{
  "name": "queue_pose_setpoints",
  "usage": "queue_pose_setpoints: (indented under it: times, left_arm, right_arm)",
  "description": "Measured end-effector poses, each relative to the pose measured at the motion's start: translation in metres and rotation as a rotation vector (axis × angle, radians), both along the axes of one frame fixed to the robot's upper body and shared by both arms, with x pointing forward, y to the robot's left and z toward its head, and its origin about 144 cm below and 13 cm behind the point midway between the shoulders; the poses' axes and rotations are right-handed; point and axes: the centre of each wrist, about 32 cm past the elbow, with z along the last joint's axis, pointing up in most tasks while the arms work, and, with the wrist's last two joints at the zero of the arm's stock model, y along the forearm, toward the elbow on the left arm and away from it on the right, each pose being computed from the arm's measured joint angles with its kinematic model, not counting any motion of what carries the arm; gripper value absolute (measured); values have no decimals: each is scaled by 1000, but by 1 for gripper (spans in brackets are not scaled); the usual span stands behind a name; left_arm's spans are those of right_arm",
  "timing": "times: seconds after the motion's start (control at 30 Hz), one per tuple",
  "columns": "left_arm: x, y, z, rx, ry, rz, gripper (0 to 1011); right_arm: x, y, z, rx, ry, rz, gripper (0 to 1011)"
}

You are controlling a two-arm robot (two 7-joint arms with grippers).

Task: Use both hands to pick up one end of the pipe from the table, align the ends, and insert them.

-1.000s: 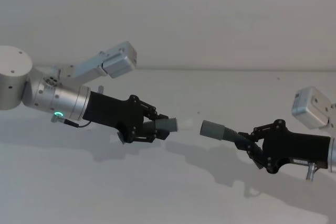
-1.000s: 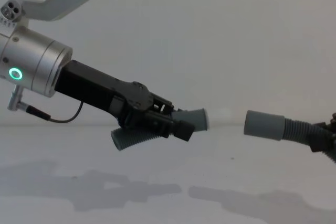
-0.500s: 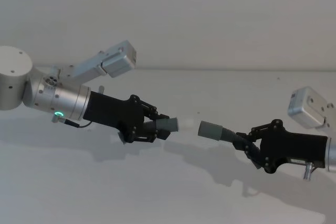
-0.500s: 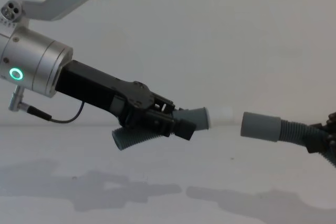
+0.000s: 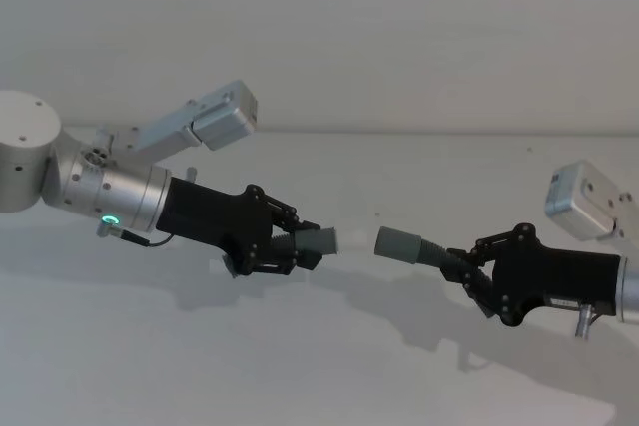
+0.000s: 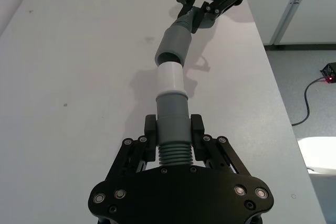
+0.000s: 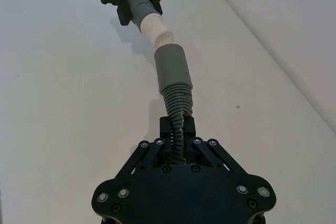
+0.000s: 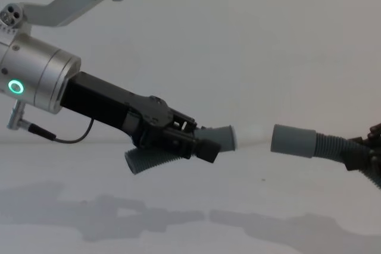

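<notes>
The smooth white spigot tip [image 6: 170, 79] faced the wider grey socket cuff [image 6: 174, 49] in the air above the matte worktop [image 6: 79, 66], not yet inserted. Both ribbed hoses were bent. The left hand [image 5: 290, 246] gripped one hose, the right hand [image 5: 469, 271] the other. The gap was smaller than one second before.

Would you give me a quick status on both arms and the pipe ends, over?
Left gripper shut on white-tipped piece, right gripper shut on cuffed piece. Both aloft, ends facing, small gap, not inserted. Nothing between them.
</notes>
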Motion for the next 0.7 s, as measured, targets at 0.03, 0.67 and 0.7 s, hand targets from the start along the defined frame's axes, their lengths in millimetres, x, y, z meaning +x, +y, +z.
queue_pose_setpoints:
  times: [0.03, 0.67, 0.7]
  left_arm:
    - [0, 0, 0, 0, 1, 1, 371]
    - [1, 2, -2, 5, 4, 22, 371]
    - [1, 2, -2, 4, 5, 21, 371]
  right_arm:
    - [0, 0, 0, 0, 0, 1, 114]
    - [1, -3, 3, -7, 29, 32, 114]
    - [1, -3, 3, -7, 29, 33, 114]
